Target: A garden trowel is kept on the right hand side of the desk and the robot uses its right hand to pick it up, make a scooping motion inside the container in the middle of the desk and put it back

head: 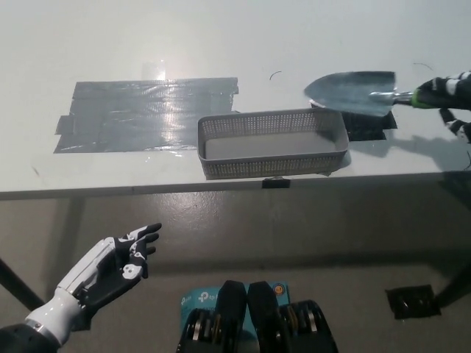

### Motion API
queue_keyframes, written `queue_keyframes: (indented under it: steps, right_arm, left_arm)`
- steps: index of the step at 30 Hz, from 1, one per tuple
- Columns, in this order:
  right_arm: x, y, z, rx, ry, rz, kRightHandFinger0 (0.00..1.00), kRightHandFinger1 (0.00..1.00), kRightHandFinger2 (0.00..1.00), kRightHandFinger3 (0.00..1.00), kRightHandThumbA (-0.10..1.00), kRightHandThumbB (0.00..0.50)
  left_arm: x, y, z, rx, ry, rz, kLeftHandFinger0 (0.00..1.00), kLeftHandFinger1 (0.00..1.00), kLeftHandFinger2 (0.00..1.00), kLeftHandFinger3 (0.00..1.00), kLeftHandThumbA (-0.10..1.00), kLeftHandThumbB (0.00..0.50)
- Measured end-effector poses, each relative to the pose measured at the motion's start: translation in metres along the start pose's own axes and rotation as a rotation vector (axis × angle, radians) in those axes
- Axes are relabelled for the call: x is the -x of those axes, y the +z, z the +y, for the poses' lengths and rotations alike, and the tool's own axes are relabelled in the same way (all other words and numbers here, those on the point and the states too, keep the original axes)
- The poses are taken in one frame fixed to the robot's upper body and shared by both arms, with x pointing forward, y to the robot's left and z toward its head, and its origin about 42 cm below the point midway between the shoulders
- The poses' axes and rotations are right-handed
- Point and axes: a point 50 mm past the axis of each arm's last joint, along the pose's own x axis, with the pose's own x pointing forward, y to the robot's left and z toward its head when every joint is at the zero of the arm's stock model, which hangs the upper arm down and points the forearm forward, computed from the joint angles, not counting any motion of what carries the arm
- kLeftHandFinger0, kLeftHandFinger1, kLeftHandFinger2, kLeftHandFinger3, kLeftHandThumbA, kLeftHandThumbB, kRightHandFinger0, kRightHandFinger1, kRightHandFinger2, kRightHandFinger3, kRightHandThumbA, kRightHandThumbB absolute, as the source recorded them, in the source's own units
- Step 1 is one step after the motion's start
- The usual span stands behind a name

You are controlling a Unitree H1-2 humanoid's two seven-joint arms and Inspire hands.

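Head view: trowel (352, 92) at upper right of frame, blade pointing to frame left, tip over far right corner of container (272, 166), clear of desk (221, 37) w/ shadow beneath. Right hand (450, 95) at right edge, closed round its green handle. Container mid-frame by desk's front edge, btwn grey tape patch (147, 110) and black tape patch (368, 125). Left hand (110, 266) lower left, fingers spread, holding nothing.
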Motion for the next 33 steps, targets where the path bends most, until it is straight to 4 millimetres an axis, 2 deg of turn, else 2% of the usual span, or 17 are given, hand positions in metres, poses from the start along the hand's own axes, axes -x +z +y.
queue_keyframes:
  steps: [1, 2, 4, 8, 9, 11, 12, 16, 17, 18, 21, 23, 25, 26, 29, 31, 33]
  right_arm:
    - [0.0, 0.002, -0.002, 0.01, -0.004, -0.009, 0.0, 0.15, 0.48, 0.34, -0.1, 0.1]
    - [-0.001, 0.004, -0.003, 0.017, -0.006, -0.014, 0.0, 0.15, 0.45, 0.32, -0.1, 0.117]
    - [0.0, 0.008, -0.006, 0.032, -0.013, -0.028, 0.0, 0.09, 0.37, 0.18, -0.1, 0.116]
    - [0.0, 0.01, -0.006, 0.048, -0.002, -0.039, 0.0, 0.1, 0.38, 0.06, -0.1, 0.089]
    - [0.0, 0.01, -0.004, 0.05, 0.006, -0.037, 0.0, 0.11, 0.4, 0.08, -0.1, 0.083]
    - [-0.001, 0.006, 0.001, 0.052, 0.026, -0.028, 0.0, 0.1, 0.4, 0.07, -0.1, 0.106]
    - [-0.001, 0.002, 0.006, 0.053, 0.046, -0.015, 0.0, 0.09, 0.41, 0.08, -0.1, 0.078]
    - [0.001, -0.024, 0.026, 0.066, 0.124, 0.052, 0.0, 0.12, 0.46, 0.09, -0.1, 0.057]
    - [0.001, -0.027, 0.027, 0.071, 0.128, 0.058, 0.0, 0.14, 0.48, 0.1, -0.1, 0.047]
    - [0.0, -0.03, 0.026, 0.08, 0.128, 0.061, 0.0, 0.17, 0.53, 0.11, -0.1, 0.001]
    - [-0.006, -0.033, 0.019, 0.14, 0.128, 0.052, 0.0, 0.19, 0.54, 0.17, -0.1, 0.0]
    - [-0.01, -0.032, 0.014, 0.186, 0.126, 0.029, 0.0, 0.19, 0.55, 0.17, -0.1, 0.036]
    - [-0.014, -0.029, 0.012, 0.228, 0.123, 0.001, 0.0, 0.18, 0.56, 0.19, -0.1, 0.037]
    - [-0.016, -0.026, 0.013, 0.247, 0.123, -0.015, 0.0, 0.13, 0.51, 0.19, -0.1, 0.075]
    - [-0.023, -0.015, 0.018, 0.296, 0.123, -0.073, 0.0, 0.03, 0.41, 0.19, -0.1, 0.01]
    - [-0.027, -0.007, 0.017, 0.323, 0.108, -0.108, 0.0, 0.0, 0.38, 0.15, -0.1, 0.0]
    - [-0.031, 0.005, 0.015, 0.357, 0.095, -0.153, 0.0, 0.0, 0.29, 0.05, -0.1, 0.074]
  left_arm:
    - [-0.001, 0.001, 0.0, -0.001, -0.002, -0.003, 1.0, 1.0, 1.0, 1.0, 0.75, 0.184]
    - [-0.001, 0.001, 0.0, -0.002, -0.004, -0.004, 1.0, 1.0, 1.0, 1.0, 0.75, 0.17]
    - [-0.002, 0.002, 0.0, -0.003, -0.005, -0.006, 1.0, 1.0, 1.0, 1.0, 0.76, 0.17]
    - [-0.002, 0.002, 0.001, -0.003, -0.005, -0.007, 1.0, 1.0, 1.0, 1.0, 0.77, 0.192]
    - [-0.002, 0.002, 0.001, -0.003, -0.005, -0.007, 1.0, 1.0, 1.0, 1.0, 0.77, 0.182]
    - [-0.003, 0.003, 0.001, -0.004, -0.006, -0.008, 1.0, 1.0, 1.0, 1.0, 0.77, 0.19]
    - [-0.003, 0.003, 0.001, -0.005, -0.006, -0.01, 1.0, 1.0, 1.0, 1.0, 0.77, 0.198]
    - [-0.005, 0.006, 0.001, -0.008, -0.008, -0.016, 1.0, 1.0, 1.0, 1.0, 0.77, 0.199]
    - [-0.006, 0.006, 0.001, -0.009, -0.008, -0.017, 1.0, 1.0, 1.0, 1.0, 0.78, 0.199]
    - [-0.006, 0.007, 0.002, -0.01, -0.009, -0.019, 1.0, 1.0, 1.0, 1.0, 0.78, 0.193]
    - [-0.008, 0.009, 0.002, -0.013, -0.014, -0.026, 1.0, 1.0, 1.0, 1.0, 0.79, 0.194]
    - [-0.011, 0.012, 0.003, -0.016, -0.017, -0.033, 1.0, 1.0, 1.0, 1.0, 0.78, 0.189]
    - [-0.012, 0.013, 0.003, -0.018, -0.018, -0.037, 1.0, 1.0, 1.0, 1.0, 0.79, 0.189]
    - [-0.012, 0.013, 0.003, -0.018, -0.018, -0.037, 1.0, 1.0, 1.0, 1.0, 0.79, 0.185]
    - [-0.012, 0.013, 0.003, -0.018, -0.019, -0.036, 1.0, 1.0, 1.0, 1.0, 0.79, 0.191]
    - [-0.012, 0.013, 0.003, -0.017, -0.019, -0.035, 1.0, 1.0, 1.0, 1.0, 0.79, 0.184]
    - [-0.012, 0.013, 0.003, -0.017, -0.019, -0.034, 1.0, 1.0, 1.0, 1.0, 0.79, 0.186]
